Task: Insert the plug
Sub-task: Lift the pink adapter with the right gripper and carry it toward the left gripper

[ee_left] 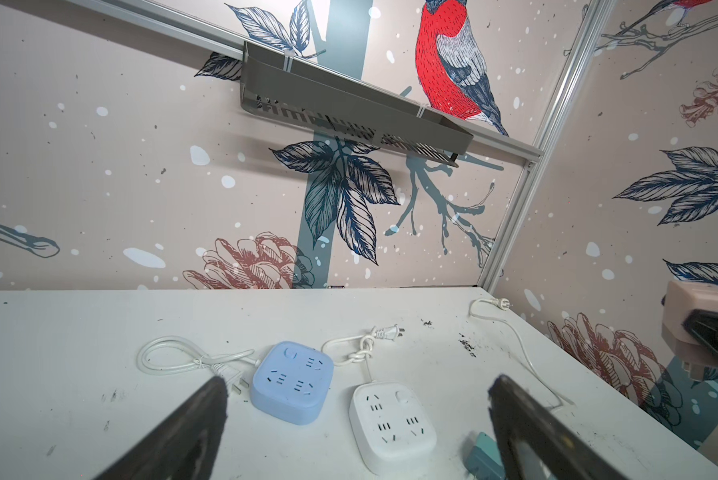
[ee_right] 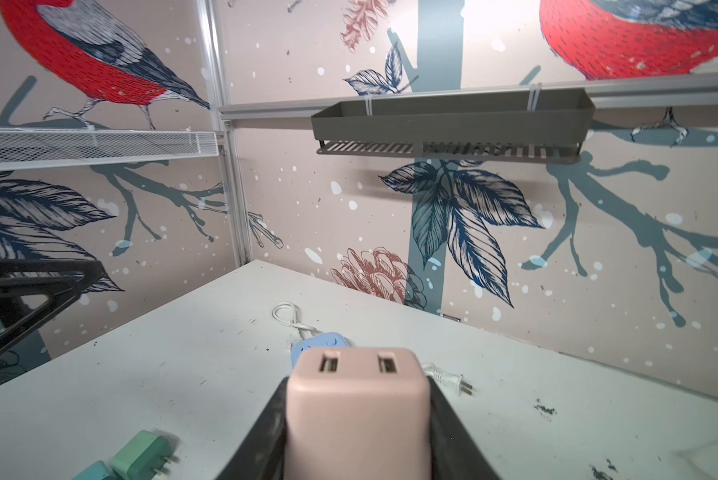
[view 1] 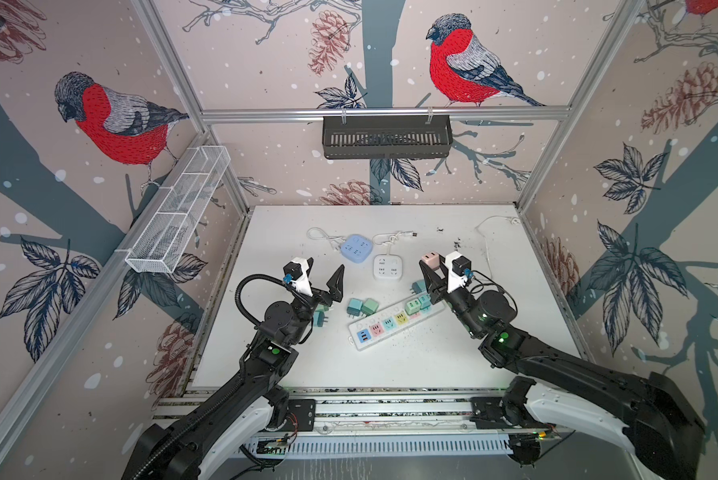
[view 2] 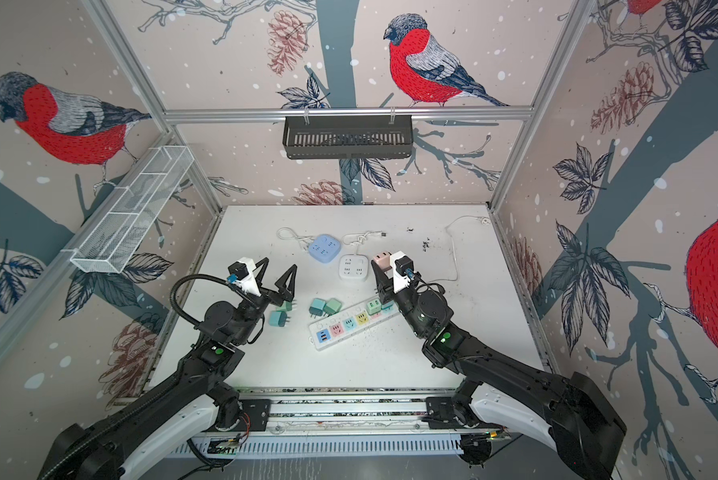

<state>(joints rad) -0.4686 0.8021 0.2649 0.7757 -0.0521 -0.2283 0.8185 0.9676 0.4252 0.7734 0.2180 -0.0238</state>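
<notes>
The right hand (view 1: 433, 268) is pinching the pink cube-shaped plastic plug (ee_right: 357, 411), held clear of the white tabletop (view 1: 307, 365), its two slots facing up. The left hand (view 1: 323, 272) is spread wide, holding nothing. The long white power strip with coloured sockets (view 1: 390, 326) lies on the tabletop below the right hand, one end hidden behind it.

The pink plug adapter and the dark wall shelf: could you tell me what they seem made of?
The pink cube-shaped plug adapter looks like matte moulded plastic: rounded edges, even colour. The dark grey slotted wall shelf is likely painted sheet metal: thin flat walls, punched slots.
</notes>
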